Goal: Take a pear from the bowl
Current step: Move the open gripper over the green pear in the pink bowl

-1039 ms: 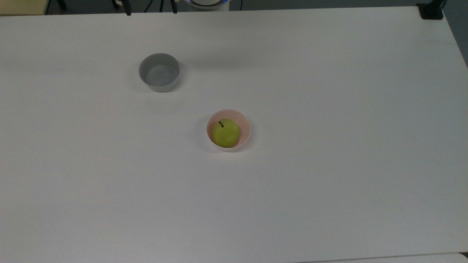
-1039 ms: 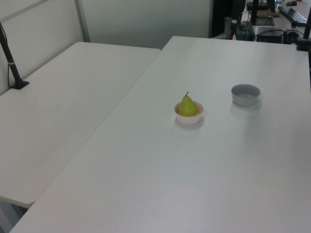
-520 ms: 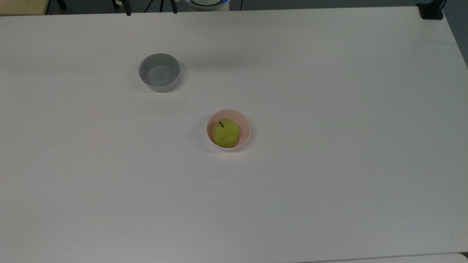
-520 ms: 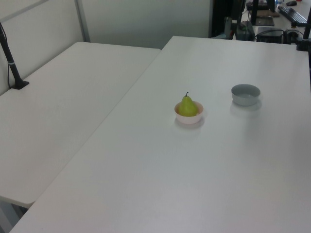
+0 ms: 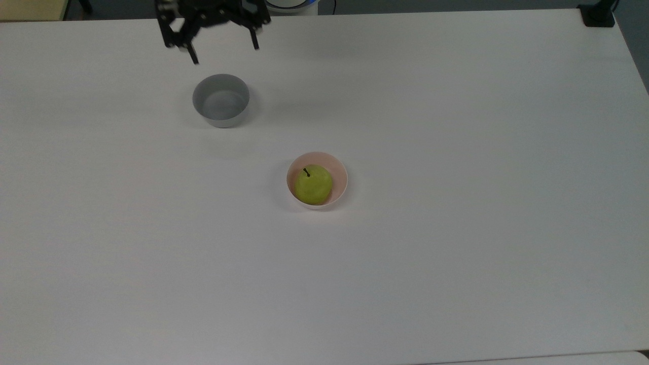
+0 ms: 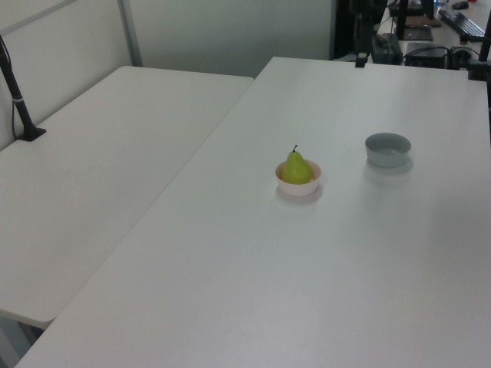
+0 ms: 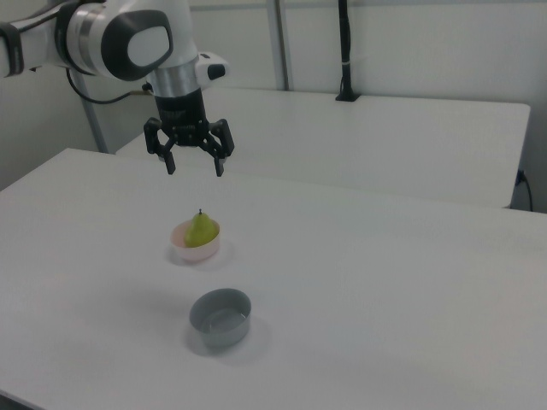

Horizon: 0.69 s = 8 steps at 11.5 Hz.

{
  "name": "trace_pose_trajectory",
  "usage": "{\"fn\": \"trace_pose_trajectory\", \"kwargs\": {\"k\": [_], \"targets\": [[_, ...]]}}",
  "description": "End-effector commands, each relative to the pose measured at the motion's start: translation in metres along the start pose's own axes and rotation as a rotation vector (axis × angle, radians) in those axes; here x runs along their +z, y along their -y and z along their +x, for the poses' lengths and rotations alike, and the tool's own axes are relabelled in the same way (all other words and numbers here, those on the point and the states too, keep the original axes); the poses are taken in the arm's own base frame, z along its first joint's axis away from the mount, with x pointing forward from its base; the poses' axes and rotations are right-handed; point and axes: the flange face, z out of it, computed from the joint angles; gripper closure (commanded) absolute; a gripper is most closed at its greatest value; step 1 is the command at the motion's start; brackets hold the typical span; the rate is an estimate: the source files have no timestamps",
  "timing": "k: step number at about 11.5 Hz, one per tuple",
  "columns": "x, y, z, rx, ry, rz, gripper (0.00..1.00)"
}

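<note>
White table (image 5: 456, 152): grey bowl (image 5: 221, 100) well apart from pear (image 5: 314, 184).

In the top view we look almost straight down from high above the worktop (image 5: 456, 253), its far edge along the picture's top. In the left view we stand off one end of the worktop (image 6: 307, 291), raised, looking along it towards the end where desks stand. In the right view we look across from a long side, lower and nearer, with the arm (image 7: 111, 38) above the worktop (image 7: 385, 282). All three views share the worktop's middle, where the pink bowl (image 5: 340, 175) (image 6: 298, 188) (image 7: 181, 248) and grey bowl (image 5: 221, 101) (image 6: 387, 149) (image 7: 220, 318) sit.
</note>
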Motion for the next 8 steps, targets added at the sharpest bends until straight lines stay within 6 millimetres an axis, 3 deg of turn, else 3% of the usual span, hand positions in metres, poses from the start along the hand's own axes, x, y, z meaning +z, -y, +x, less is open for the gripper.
{"fn": "trace_pose_trajectory", "kwargs": {"k": [1,3,6,8], "targets": [[0.038,0.028,0.034,-0.078,-0.027,-0.009,0.00],[0.072,0.046,0.057,-0.081,-0.055,-0.015,0.00],[0.134,0.071,0.090,0.107,-0.118,-0.026,0.00],[0.164,0.085,0.102,0.162,-0.118,-0.030,0.00]]}}
